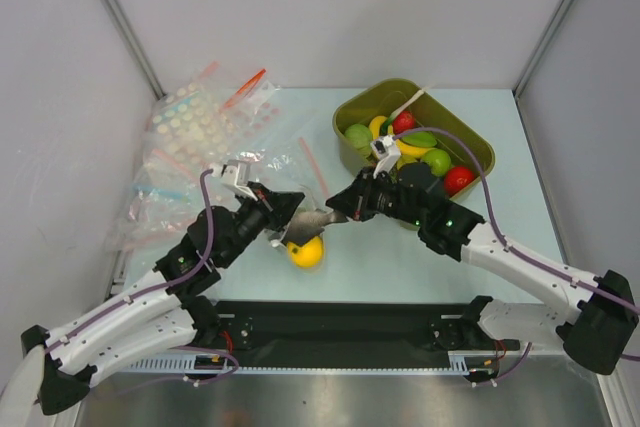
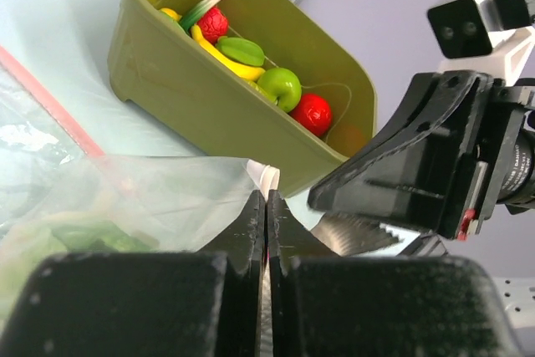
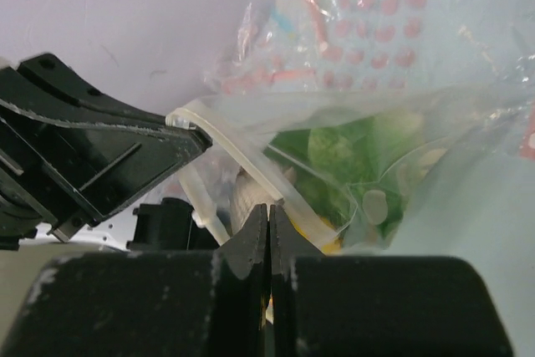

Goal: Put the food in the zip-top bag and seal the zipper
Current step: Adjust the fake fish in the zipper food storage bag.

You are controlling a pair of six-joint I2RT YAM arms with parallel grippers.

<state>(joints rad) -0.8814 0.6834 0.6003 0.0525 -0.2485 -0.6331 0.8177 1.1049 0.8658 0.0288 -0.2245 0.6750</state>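
Observation:
The clear zip-top bag (image 1: 318, 219) hangs between my two grippers near the table's front middle. My left gripper (image 1: 290, 213) is shut on the bag's edge (image 2: 269, 180). My right gripper (image 1: 343, 210) is shut beside the bag's open mouth (image 3: 251, 160), close to the left gripper's tip (image 3: 196, 135). The green lettuce (image 3: 334, 152) lies inside the bag and also shows in the left wrist view (image 2: 92, 236). The yellow-orange fruit (image 1: 305, 251) sits just below the grippers. A yellow patch (image 3: 334, 245) shows through the plastic; I cannot tell whether the fruit is inside.
An olive tub (image 1: 385, 87) with bananas and red and green fruit stands at the back right, just behind the right arm. A pile of other clear bags (image 1: 190, 142) with pink and red strips lies at the back left. Walls close in both sides.

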